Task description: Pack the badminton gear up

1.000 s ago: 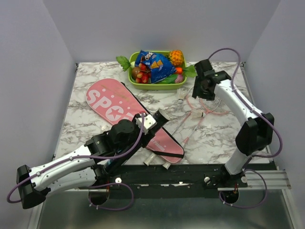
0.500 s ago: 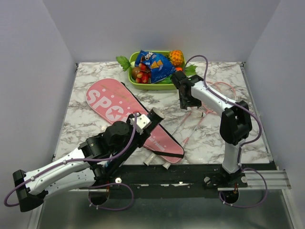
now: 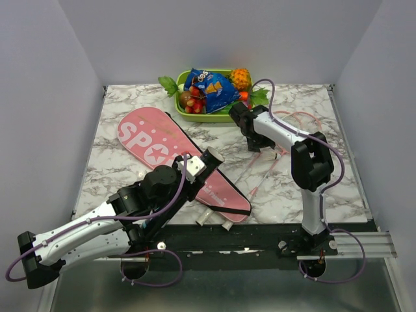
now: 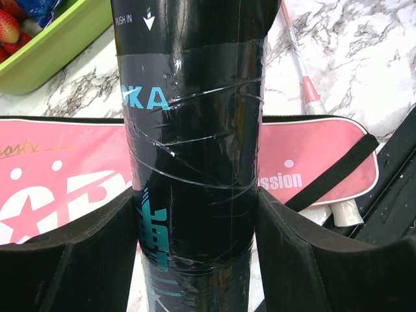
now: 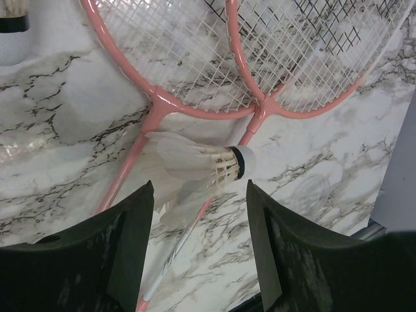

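Black and wrapped in clear tape, the tube point(image 4: 195, 97) was pinched between the two pads of the left claw point(image 4: 195, 221), which pressed against its sides. It was held off the bench point(image 3: 117, 169), above the narrow end of the pink bag point(image 4: 312, 156). The bag lay flat and slantwise on the marble, its black strap point(image 4: 331, 175) trailing across that end. A corner of the green tray point(image 4: 58, 45) showed past the tube.

Over on the right side, the right claw point(image 5: 198, 195) was spread wide, pointing down at the bench and gripping nothing. A white shuttlecock point(image 5: 195, 169) lay on its side in the gap between its fingers. Its feathers were toward the left finger, and its cork tip was just short of the right one. I could not tell whether either finger touched it. The shuttlecock rested across the shafts of the two pink rackets point(image 5: 156, 97), whose strung heads overlapped. A second shuttlecock point(image 5: 13, 32) sat well apart at the picture's corner.
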